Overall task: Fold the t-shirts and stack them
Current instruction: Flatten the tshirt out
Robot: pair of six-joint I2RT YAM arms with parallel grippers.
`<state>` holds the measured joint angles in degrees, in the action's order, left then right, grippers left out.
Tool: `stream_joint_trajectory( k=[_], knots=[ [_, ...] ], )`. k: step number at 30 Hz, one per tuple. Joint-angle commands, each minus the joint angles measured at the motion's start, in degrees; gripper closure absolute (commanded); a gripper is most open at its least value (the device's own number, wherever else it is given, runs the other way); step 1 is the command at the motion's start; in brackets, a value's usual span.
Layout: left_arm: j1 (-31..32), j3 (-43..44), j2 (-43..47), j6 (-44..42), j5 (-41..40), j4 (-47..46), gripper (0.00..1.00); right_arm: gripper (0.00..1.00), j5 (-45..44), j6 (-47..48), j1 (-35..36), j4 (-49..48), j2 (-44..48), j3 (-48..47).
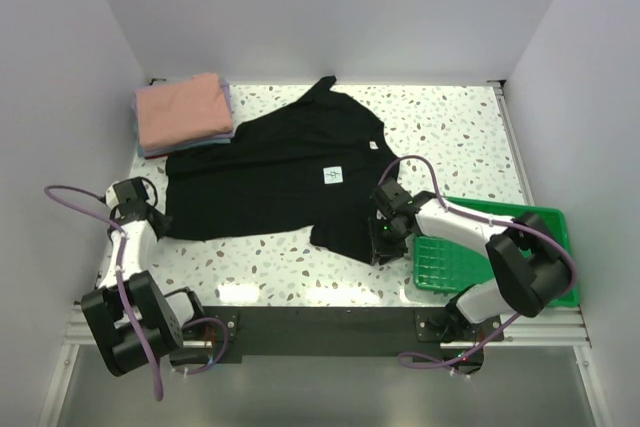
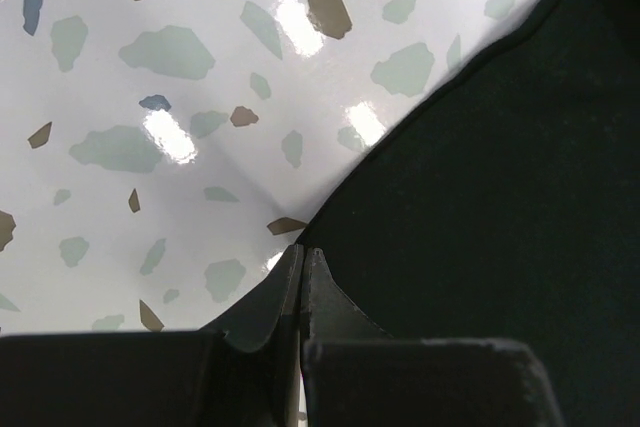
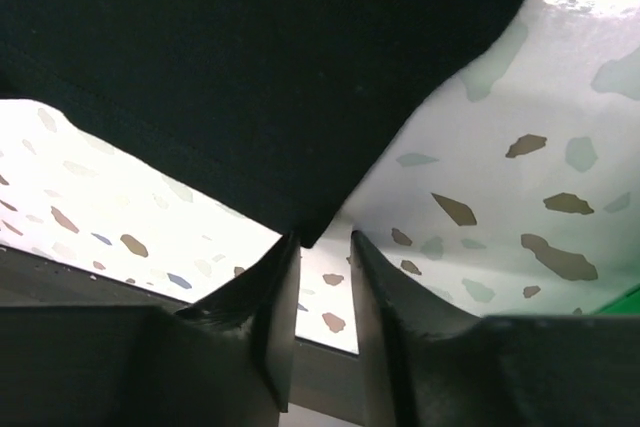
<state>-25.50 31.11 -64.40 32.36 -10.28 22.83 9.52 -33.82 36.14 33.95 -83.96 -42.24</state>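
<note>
The black shirt (image 1: pixel 265 172) lies spread on the counter (image 1: pixel 460 137), with the folded shirts (image 1: pixel 185 112) at its far-left corner. My left end effector (image 2: pixel 302 267) is closed at the hem. My right end effector (image 3: pixel 322 247) is part open, a shirt corner at its tips.

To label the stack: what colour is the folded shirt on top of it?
The top folded shirt is salmon pink, seen best in the top view.
</note>
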Motion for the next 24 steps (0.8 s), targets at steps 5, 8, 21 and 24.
stream_joint_trajectory(
  k=[5,8,21,24],
  knots=[
    [4.49,6.68,1.73,-2.83,-4.39,3.18,1.00,0.79,-0.47,-2.12,1.56,-7.58,-1.73,1.98],
    [4.49,6.07,2.61,-2.48,-3.52,3.54,1.00,0.82,-1.08,-1.60,1.65,-8.02,-3.48,1.72],
    [4.75,10.19,3.84,0.77,0.70,10.56,1.00,1.00,-0.47,2.80,1.74,5.93,-2.27,-5.74],
    [4.84,11.25,4.55,0.78,1.23,12.75,1.00,1.00,-0.38,3.85,1.74,12.96,1.16,-8.56]
  ],
)
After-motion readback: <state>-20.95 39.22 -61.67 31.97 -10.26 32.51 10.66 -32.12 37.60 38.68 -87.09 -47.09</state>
